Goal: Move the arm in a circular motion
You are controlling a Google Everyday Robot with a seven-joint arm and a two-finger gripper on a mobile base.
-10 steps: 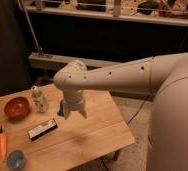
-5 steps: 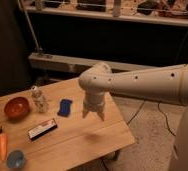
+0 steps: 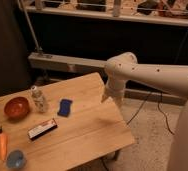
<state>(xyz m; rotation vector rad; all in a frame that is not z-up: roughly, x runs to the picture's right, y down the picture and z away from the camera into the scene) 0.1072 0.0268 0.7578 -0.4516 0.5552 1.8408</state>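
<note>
Now, the large cream-white robot arm (image 3: 154,75) of thick rounded tubes reaches in from the right, and its tapered gripper (image 3: 111,98) hangs pointing down at the right edge of the light wooden surface (image 3: 87,127), though I cannot tell whether the jaws are open or closed.

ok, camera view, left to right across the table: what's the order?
carrot → orange bowl → small bottle → blue sponge → pincer, at the right edge of the table, on the arm coming in from the right. Blue cup and dark bar overlap others, left out.
</note>
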